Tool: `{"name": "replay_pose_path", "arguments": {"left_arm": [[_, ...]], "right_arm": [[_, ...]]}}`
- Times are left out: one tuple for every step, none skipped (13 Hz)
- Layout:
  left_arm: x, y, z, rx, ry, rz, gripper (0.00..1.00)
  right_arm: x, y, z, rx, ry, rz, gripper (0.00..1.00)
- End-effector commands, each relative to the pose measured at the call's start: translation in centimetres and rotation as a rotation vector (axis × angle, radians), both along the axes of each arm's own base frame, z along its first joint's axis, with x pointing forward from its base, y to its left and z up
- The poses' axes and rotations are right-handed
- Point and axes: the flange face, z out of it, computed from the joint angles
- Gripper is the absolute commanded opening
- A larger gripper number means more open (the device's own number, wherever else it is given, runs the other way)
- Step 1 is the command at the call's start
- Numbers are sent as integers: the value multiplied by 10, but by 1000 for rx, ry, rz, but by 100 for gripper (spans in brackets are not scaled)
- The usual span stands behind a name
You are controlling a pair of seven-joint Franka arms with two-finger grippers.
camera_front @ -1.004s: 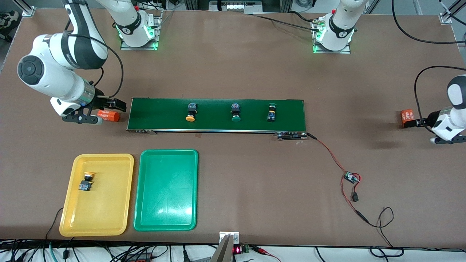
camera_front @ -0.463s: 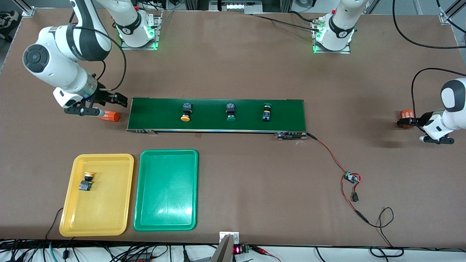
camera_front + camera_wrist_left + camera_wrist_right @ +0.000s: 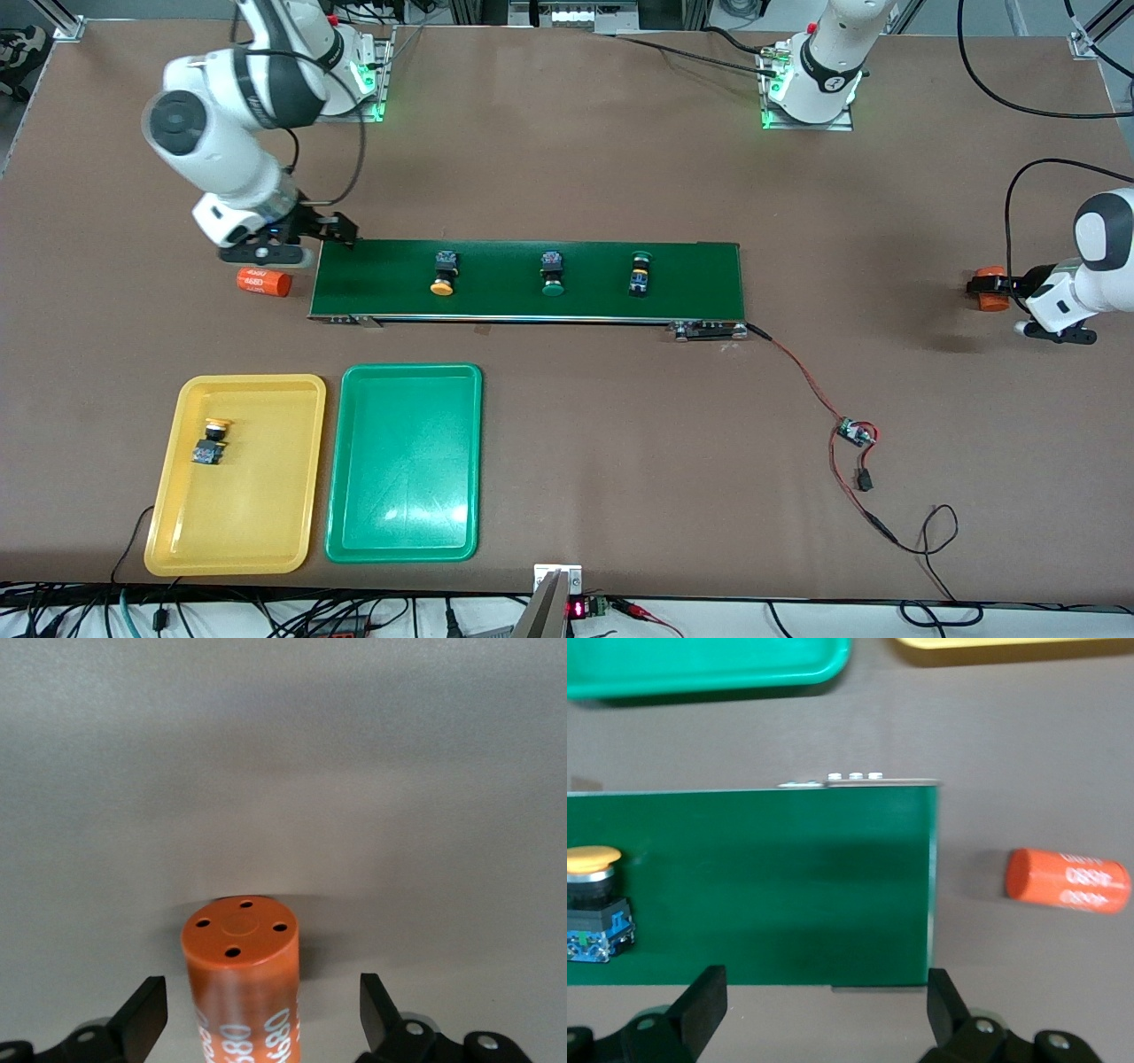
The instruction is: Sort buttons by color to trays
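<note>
The right pincer has swung in from beside the orange cylinder and now hangs over the corner of the belt at the right arm's end. Its fingers are spread and hold nothing. In its wrist view the belt's end is in view, with the yellow button at one edge. That suggests it is heading for that button.

The three buttons on the belt have all slid toward the right arm's end. The yellow button leads, the green button follows at mid-belt, and the second green button trails it. So the belt seems to be feeding them toward the right arm.

The left pincer has drawn in over the second cylinder near the worktop's edge at the left arm's end. Its fingers are spread either side of the second cylinder and do not touch it.

One yellow-capped button lies in the yellow tray. The green tray beside it holds nothing. Three buttons remain to sort.
</note>
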Motion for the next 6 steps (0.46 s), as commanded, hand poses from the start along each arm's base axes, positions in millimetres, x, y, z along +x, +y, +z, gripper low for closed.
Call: {"name": "replay_pose_path", "arguments": {"left_arm": [[-1,6,1,12,6,-29,41],[-2,7,0,12,9,-28,27],[-4,11,-2,9,9,-21,11],[-2,12,3,17,2,-22,2],[5,8,13,28,-12,-39,0],[15,-2,28,34,-33,-93,0]], "right_arm": [[5,49,-26,-27,-33,-15,100],[8,64,-34,-37,-35,-22,100],[17,74,-35,-37,-43,-58,100],[28,79,-34,-31,-54,-89,100],[36,90,-32,-21,-65,-98,100],[40,100,-32,-15,-68,-103,100]]}}
